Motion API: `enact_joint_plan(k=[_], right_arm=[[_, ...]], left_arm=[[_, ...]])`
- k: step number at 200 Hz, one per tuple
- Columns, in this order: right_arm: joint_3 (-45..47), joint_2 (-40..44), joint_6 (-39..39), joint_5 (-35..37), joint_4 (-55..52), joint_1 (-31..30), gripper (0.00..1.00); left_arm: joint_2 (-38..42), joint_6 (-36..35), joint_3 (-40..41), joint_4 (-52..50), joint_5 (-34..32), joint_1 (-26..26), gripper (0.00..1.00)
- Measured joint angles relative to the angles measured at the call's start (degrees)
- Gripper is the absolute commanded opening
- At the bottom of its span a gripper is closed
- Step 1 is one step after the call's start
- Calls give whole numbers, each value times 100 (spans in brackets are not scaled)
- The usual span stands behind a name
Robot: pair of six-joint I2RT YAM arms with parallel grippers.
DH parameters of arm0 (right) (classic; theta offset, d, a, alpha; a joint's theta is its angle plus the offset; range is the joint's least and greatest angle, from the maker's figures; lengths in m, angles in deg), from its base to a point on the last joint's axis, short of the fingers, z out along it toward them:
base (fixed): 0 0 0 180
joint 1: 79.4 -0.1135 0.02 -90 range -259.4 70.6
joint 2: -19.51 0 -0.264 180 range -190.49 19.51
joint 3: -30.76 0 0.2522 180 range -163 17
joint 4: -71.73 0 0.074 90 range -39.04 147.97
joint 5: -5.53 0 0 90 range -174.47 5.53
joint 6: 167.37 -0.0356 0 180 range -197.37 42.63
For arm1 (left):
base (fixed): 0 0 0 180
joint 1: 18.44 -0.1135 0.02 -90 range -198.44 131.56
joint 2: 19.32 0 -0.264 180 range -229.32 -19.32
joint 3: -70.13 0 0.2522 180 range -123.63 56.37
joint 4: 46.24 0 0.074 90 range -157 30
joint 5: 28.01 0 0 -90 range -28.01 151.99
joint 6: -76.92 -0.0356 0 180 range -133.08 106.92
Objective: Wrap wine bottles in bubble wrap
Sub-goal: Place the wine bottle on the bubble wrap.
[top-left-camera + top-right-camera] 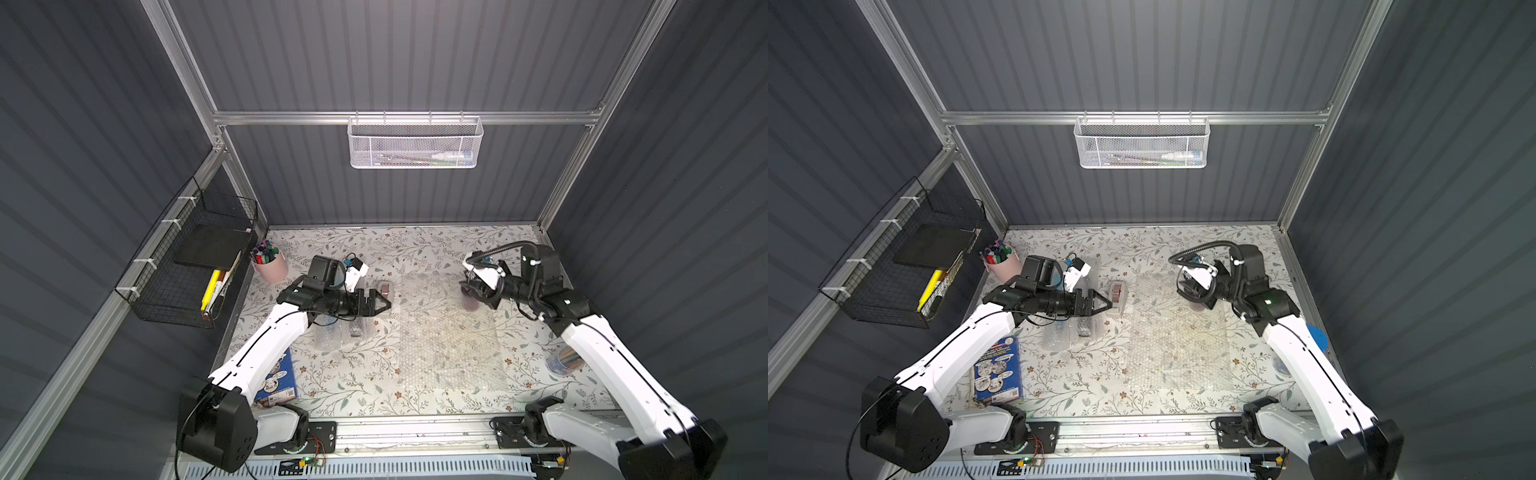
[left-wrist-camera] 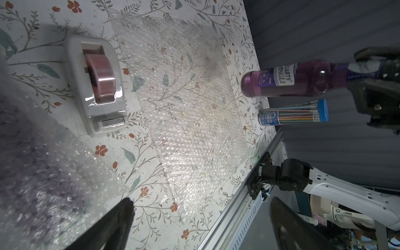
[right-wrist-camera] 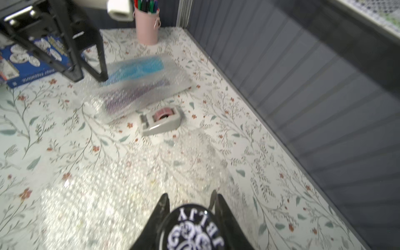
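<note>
A dark purple wine bottle (image 2: pixel 287 81) hangs upright in my right gripper (image 3: pixel 190 194), which is shut on its black cap (image 3: pixel 190 227). In both top views the bottle (image 1: pixel 471 305) (image 1: pixel 1198 308) is over the far right corner of a flat sheet of bubble wrap (image 1: pixel 449 332) (image 1: pixel 1179 332). My left gripper (image 1: pixel 384 301) (image 2: pixel 201 201) is open and empty, just above the tape dispenser (image 1: pixel 385 289). Under the left arm lie two bottles inside bubble wrap, one blue (image 3: pixel 140 69) and one purple (image 3: pixel 134 95).
A pink cup of markers (image 1: pixel 270 266) stands at the far left, and a blue box (image 1: pixel 276 382) lies under the left arm. A clear, blue-lidded cylinder of pencils (image 2: pixel 296 113) stands by the right edge. A black wire basket (image 1: pixel 178 291) hangs on the left wall.
</note>
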Motion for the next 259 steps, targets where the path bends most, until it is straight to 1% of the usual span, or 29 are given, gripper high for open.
enact_joint_plan(k=[22,42,58,76,98,119,147,160,190,226,259], right_arm=[[278,358,166,483,-756,-356,6],[621,380,269,984,-1121,-743,6],[813,199,341,1322,-1346,-992,6],[802,-33,428,1602,-1152,-1290,6],[636,-498,490,1978,-1019,-1709,6],[352,-826,420,2229,-1093,-1888,6],[273,-935,461,2273,-979,-1912,7],[240,-1137,496,2214,-848,-1976,7],[-122,-2118,577,2087,-503,-2267,9],[-778,-3403,730,2122,-564,-2599,11],[-868,-4002,1008,2129,-522,-2750,15]], left_arm=[[-133,-2,0,46,72,0,99],[-166,-2,0,66,116,0,99],[-166,-2,11,98,131,0,99],[-164,-2,46,101,129,0,99],[-153,-2,81,74,129,0,99],[-76,-4,120,31,127,0,99],[-15,-35,146,-50,129,0,99],[-17,-55,146,-92,129,0,99],[-15,-70,146,-151,127,0,99],[24,-87,146,-260,125,0,100],[201,-136,146,-426,96,0,99]])
